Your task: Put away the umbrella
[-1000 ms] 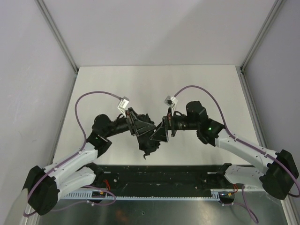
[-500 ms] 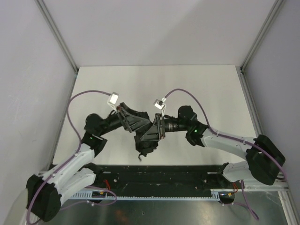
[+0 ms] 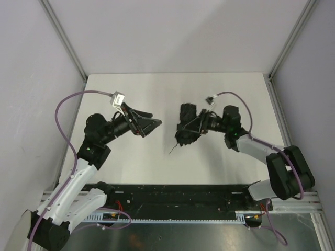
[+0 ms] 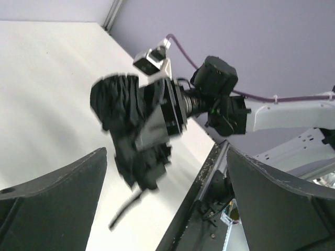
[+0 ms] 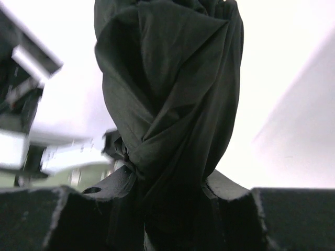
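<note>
While white, table (image 3: 157, 94) between lilac walls (image 3: 172, 36)

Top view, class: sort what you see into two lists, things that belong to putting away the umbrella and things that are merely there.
Belongs to the job: umbrella; right gripper, shut on it; left gripper, open and apart from it.
Merely there: table; black rail along its near edge; lilac walls.

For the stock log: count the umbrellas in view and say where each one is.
1. The umbrella, bunched up, is clamped in the right gripper, well apart from the open left gripper. Nothing in view seems to hide another.
</note>
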Robot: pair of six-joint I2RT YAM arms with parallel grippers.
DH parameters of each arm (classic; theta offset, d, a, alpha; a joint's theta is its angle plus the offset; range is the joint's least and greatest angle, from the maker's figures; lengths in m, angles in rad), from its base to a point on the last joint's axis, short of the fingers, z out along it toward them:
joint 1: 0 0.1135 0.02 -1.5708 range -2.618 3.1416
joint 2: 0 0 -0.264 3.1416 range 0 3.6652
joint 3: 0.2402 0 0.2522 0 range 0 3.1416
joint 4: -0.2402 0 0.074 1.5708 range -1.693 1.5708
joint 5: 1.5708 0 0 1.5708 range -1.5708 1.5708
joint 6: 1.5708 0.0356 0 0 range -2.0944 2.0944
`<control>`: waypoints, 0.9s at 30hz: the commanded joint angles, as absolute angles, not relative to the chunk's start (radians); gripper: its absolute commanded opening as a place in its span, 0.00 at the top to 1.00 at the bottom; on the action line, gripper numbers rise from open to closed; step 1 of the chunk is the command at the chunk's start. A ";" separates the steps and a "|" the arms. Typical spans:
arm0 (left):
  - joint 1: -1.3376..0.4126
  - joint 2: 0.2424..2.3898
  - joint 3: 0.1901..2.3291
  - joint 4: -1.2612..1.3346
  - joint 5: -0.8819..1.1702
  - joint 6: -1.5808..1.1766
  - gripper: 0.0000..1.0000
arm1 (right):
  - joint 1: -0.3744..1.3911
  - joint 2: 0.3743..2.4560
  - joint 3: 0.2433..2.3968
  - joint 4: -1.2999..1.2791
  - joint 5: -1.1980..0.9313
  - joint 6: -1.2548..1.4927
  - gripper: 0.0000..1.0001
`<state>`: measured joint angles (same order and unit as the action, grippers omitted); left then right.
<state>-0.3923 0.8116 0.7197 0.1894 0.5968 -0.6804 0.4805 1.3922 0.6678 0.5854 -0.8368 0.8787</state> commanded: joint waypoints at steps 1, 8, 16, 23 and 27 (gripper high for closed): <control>-0.426 0.830 0.780 0.028 0.518 -0.539 0.00 | 0.250 1.475 0.697 0.590 -0.822 0.890 0.94; -0.457 0.857 0.809 0.025 0.542 -0.557 0.01 | -0.016 1.780 0.980 0.465 -0.725 0.778 0.91; -0.486 0.848 0.790 0.026 0.590 -0.622 0.01 | -0.141 2.112 1.269 0.444 -0.738 0.822 0.71; -0.505 0.819 0.776 0.026 0.592 -0.652 0.01 | -0.185 2.146 1.321 0.257 -0.616 0.731 0.39; -0.508 0.810 0.778 0.026 0.589 -0.648 0.01 | -0.200 2.063 1.344 -0.002 -0.461 0.566 0.05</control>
